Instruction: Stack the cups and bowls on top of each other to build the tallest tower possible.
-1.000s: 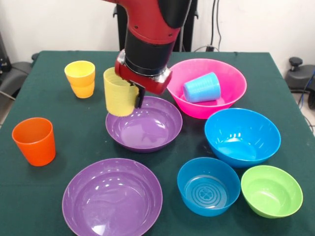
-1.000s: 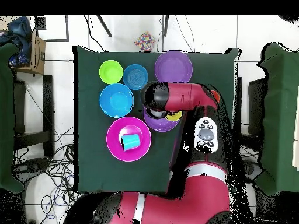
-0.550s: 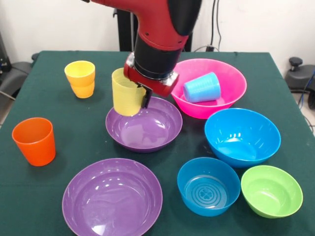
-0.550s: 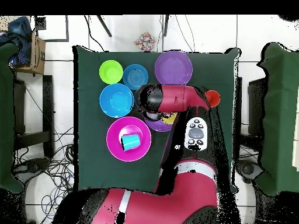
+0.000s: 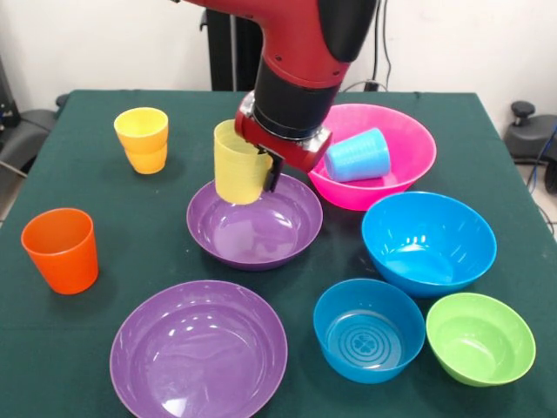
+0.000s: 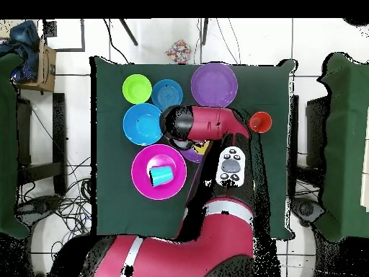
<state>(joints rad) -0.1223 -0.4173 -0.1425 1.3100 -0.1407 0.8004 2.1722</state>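
Observation:
My gripper (image 5: pixel 259 167) is shut on the rim of the pale yellow ribbed cup (image 5: pixel 238 167), which hangs upright just above the left rim of a purple bowl (image 5: pixel 254 225). A second purple bowl (image 5: pixel 198 350) lies at the front. Left of them are the orange cup (image 5: pixel 61 250) and two amber-yellow cups (image 5: pixel 142 139), one nested in the other. The light blue cup (image 5: pixel 358 155) lies on its side in the pink bowl (image 5: pixel 409 132). Big blue bowl (image 5: pixel 428 239), small blue bowl (image 5: pixel 368 329) and green bowl (image 5: pixel 480 338) sit on the right. In the overhead view the arm (image 6: pixel 202 122) hides the gripper.
Everything rests on a dark green tablecloth (image 5: pixel 104 200). From overhead, the orange cup (image 6: pixel 260 122), pink bowl (image 6: pixel 143 162) and green bowl (image 6: pixel 137 89) ring the arm. Chairs and cables surround the table.
The gripper has carried the pale yellow cup to the right in the front view, from beside the purple bowl's left rim to over its edge. Nothing else moved.

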